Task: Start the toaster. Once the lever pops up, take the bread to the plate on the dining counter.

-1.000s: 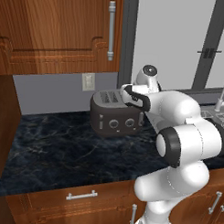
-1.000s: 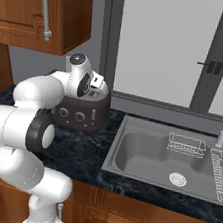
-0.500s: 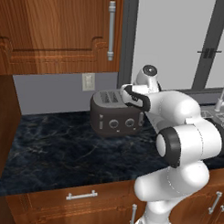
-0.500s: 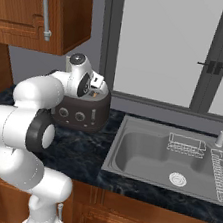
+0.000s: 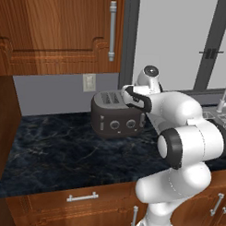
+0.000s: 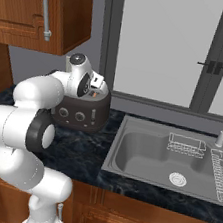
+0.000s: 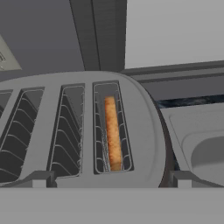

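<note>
Jaws wide open, gripper (image 7: 108, 181) poised over toaster (image 5: 117, 116) at back edge of counter (image 5: 62, 152), holding nothing. Bread (image 7: 112, 132) sits low in the slot nearest the sink (image 6: 169, 160). Likely past the starting step; next move needs the lever popped up.

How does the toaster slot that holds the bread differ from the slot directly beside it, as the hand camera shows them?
The outermost slot of the squat dark grey-brown toaster holds a thick golden-brown bread slice, standing on edge; the neighbouring slot holds nothing. In the outermost slot the bread hides part of the wire guides; in the neighbouring slot the guides show along the full length. Both slots are long, narrow, parallel and lined with wire guides.
</note>
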You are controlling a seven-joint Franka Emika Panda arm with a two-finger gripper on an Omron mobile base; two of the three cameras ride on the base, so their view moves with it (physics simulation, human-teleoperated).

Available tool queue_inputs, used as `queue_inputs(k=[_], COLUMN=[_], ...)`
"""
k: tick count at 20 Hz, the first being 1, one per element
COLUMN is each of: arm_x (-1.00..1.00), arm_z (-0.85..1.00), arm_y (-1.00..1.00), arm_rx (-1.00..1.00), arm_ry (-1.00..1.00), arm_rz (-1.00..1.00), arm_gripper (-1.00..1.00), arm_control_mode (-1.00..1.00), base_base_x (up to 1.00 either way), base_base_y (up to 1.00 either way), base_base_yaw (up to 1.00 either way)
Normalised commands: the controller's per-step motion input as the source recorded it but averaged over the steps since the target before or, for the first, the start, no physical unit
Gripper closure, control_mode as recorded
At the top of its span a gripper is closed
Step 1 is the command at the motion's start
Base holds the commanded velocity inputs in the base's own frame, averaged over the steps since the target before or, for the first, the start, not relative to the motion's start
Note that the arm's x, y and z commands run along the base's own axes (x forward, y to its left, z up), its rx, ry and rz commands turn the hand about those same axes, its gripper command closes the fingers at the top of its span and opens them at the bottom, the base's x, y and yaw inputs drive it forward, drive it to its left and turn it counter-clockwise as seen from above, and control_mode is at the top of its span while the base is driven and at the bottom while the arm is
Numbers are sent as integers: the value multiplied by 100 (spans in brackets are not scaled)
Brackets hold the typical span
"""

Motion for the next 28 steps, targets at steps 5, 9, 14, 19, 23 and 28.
queue_inputs(k=[5,9,14,19,23,28], arm_x=[0,0,0,0,0,0], arm_z=[0,0,0,0,0,0], arm_y=[0,0,0,0,0,0], arm_rx=[0,0,0,0,0,0], arm_ry=[0,0,0,0,0,0], arm_rz=[0,0,0,0,0,0], arm_gripper=[-100,-100,-100,-100,-100,-100], arm_control_mode=[-100,-100,-100,-100,-100,-100], base_base_x=[0,0,0,0,0,0], base_base_y=[0,0,0,0,0,0], base_base_yaw=[0,0,0,0,0,0])
